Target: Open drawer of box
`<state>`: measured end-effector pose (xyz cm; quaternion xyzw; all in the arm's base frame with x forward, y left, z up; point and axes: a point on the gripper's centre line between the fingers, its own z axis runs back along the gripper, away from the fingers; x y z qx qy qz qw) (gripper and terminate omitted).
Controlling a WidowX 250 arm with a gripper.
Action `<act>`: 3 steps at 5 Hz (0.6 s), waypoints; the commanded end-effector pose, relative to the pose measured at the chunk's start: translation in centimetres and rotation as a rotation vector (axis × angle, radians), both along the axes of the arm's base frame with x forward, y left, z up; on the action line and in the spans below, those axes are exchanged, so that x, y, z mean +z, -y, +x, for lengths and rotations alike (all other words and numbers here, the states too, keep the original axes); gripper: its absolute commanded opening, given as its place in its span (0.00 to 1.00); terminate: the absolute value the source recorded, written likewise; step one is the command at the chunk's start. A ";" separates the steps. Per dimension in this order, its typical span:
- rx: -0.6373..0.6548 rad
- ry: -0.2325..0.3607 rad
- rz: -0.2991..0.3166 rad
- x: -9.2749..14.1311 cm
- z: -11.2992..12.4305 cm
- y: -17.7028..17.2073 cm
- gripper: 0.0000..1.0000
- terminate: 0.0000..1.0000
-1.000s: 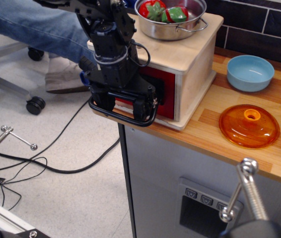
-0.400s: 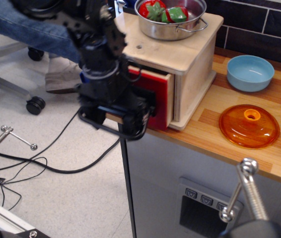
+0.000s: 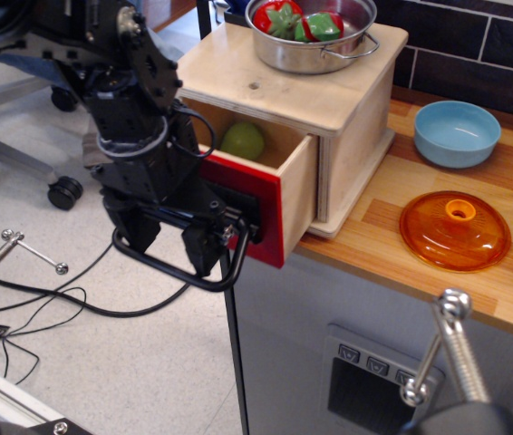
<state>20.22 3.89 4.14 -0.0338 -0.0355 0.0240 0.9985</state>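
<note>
The drawer (image 3: 270, 195) stands pulled well out of the box (image 3: 329, 109) at the desk's (image 3: 438, 263) left corner, a green fruit (image 3: 243, 140) lying inside. The black end effector (image 3: 170, 227) appears hooked open on the drawer's loop handle (image 3: 179, 267), though the fingers are hard to make out. A steel pot (image 3: 315, 41) of vegetables sits on the box; a blue bowl (image 3: 457, 132) and orange lid (image 3: 455, 230) lie to its right.

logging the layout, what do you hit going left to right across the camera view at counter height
gripper → red drawer front → green fruit in the drawer → box → orange lid → blue bowl
</note>
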 end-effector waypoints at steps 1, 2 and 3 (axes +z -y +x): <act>-0.005 -0.070 0.005 0.6 -1.9 0.3 1.00 0.00; 0.005 -0.085 -0.004 0.6 -2.3 0.5 1.00 0.00; 0.014 -0.107 -0.002 0.1 -2.9 0.8 1.00 1.00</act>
